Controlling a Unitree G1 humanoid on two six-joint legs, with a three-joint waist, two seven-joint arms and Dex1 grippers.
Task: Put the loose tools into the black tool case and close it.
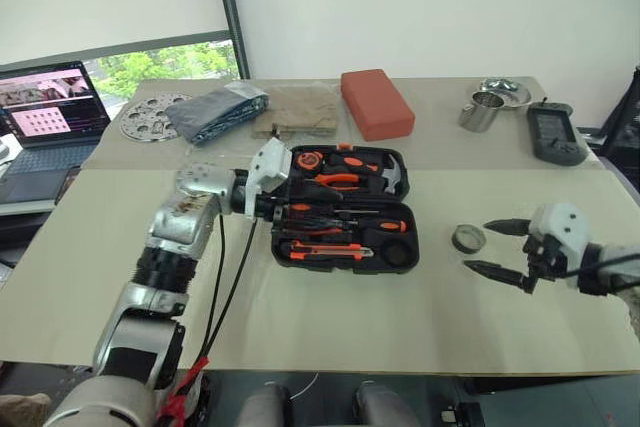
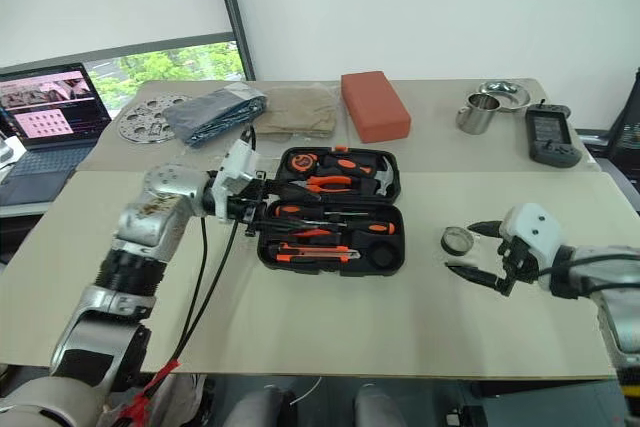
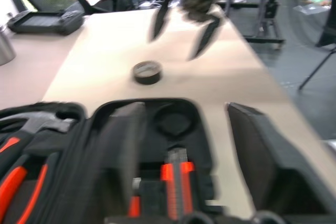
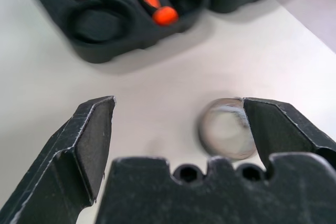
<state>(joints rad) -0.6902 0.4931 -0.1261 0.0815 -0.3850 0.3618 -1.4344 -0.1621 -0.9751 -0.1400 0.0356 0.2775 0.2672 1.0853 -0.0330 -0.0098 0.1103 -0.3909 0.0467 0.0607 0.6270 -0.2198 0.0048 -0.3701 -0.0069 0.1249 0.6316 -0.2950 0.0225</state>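
Head eyes overlook the table — wrist views sit low, sharing the case.

The black tool case holds orange-and-black handled tools. Right of the case, a grey tape roll lies on the pale beige table. Behind the case sit a red-orange block, a tan cloth and a folded grey-blue cloth. Far left of the case, a laptop shows a pink-patterned screen.
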